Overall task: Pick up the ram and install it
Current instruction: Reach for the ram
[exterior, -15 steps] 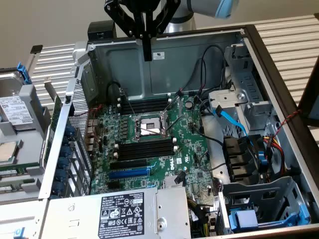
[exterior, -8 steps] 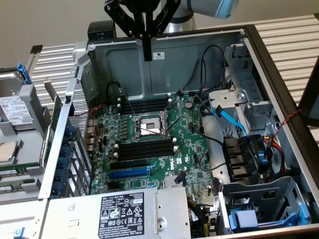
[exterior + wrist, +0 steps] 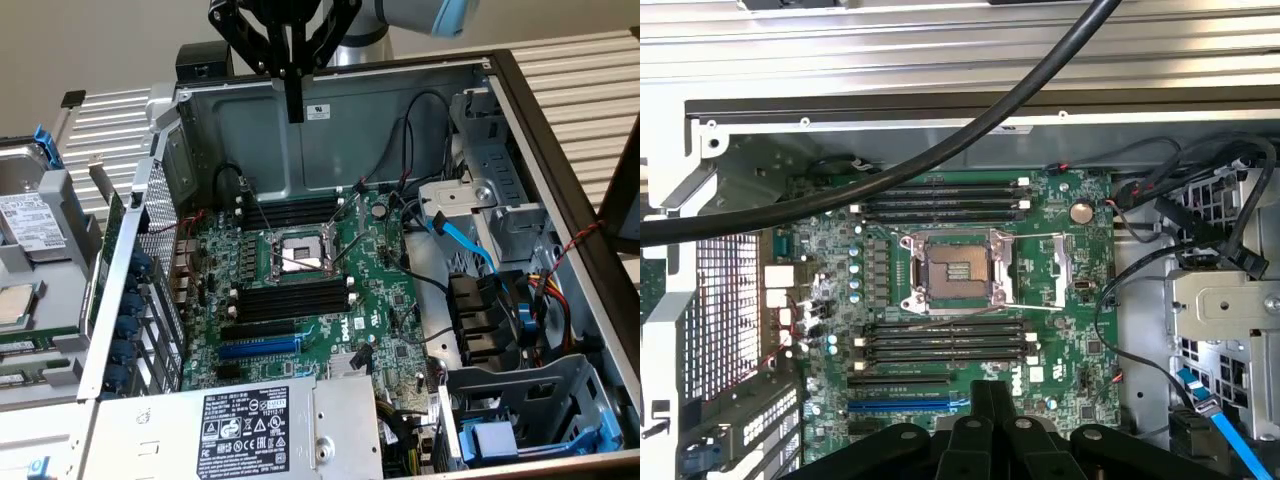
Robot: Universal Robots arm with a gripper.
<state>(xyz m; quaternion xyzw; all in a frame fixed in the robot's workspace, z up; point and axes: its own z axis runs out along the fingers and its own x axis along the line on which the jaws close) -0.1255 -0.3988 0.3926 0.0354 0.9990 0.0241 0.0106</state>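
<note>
Exterior view: the arm (image 3: 420,15) comes in from the top edge and its wrist hangs over the open case (image 3: 560,180), pointing straight down; the black fingers (image 3: 294,100) are pressed together into one narrow bar, their tips level with the case's far wall and above the motherboard (image 3: 385,300), touching nothing; the ram (image 3: 108,262), as far as I can tell, is the green sticks lying in the grey tray at the exterior view's left, well apart from the fingers; in the wrist view the closed fingers (image 3: 983,400) point down at the motherboard's edge nearest the camera, by the blue slot (image 3: 908,405), with the CPU socket (image 3: 954,270) further off between two banks of black slots (image 3: 945,340); a thick black cable (image 3: 970,130) sweeps across this view, in front of the case's wall and the board.
</note>
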